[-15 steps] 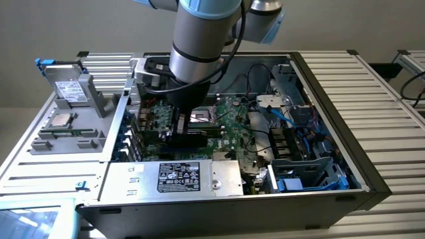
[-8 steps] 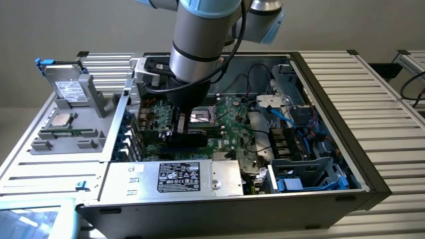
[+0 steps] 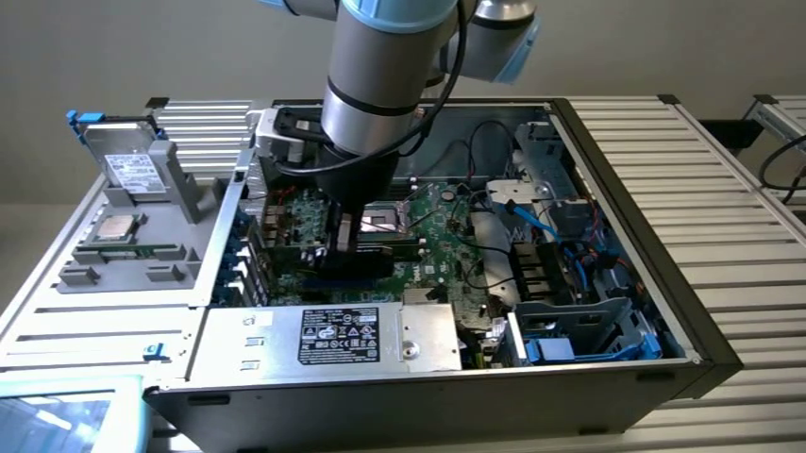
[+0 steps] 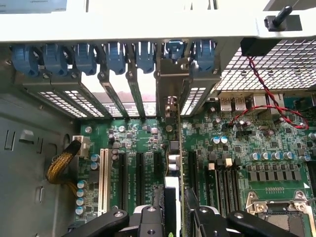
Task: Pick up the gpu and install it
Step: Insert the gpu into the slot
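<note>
Open case (image 3: 416, 406), arm (image 3: 377, 85) reaching down into it over the motherboard (image 4: 247, 148). The gpu (image 4: 177, 148) stands on edge just above the motherboard, in line with a long slot, between the fingers of the gripper (image 4: 176, 212), whose jaws are partly open and opening. Its bracket (image 4: 171, 81) sits at the motherboard's rear edge, in a bay under the blue latches (image 4: 143, 54). Cannot tell whether the edge connector has entered the slot, since the card hides it. Risks, as judged:

- A card slightly tilted or offset from the slot would bend, or stress the motherboard, when pressed down.
- The bracket tip could catch the bay lip past the motherboard's rear edge and jam.
- The grip could slip on the thin card under load, leaving it half seated.
</note>
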Available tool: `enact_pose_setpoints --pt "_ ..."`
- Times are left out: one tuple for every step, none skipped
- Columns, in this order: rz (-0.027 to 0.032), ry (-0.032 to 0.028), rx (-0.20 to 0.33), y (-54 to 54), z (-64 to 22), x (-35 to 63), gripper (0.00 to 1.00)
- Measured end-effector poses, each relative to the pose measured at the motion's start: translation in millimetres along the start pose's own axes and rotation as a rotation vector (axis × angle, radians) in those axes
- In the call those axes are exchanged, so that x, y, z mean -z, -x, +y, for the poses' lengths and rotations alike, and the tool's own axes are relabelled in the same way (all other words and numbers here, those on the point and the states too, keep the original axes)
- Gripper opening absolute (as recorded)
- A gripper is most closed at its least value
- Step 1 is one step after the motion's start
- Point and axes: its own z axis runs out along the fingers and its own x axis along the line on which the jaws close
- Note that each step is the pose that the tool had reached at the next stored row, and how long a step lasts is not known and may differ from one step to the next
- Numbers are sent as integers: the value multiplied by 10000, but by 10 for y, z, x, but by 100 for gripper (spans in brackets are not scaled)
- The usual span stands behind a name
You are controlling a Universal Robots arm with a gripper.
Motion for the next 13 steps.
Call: enact_pose_setpoints --pt "6 0 32 1 -1 -1 28" --pt "12 0 57 1 0 -1 28" --pt "12 0 55 1 0 -1 28" --pt "13 1 54 1 1 0 28" --pt "14 1 55 1 1 0 28" --pt "14 1 55 2 1 0 28" --pt "13 0 55 3 0 -1 28" --pt "14 1 55 7 0 -1 28" --pt "14 1 54 9 0 -2 28" --pt "13 0 56 12 0 -3 28" --pt "14 0 61 14 0 -4 28" --pt "15 0 66 15 0 -4 28" --pt "16 1 69 15 0 -4 28"
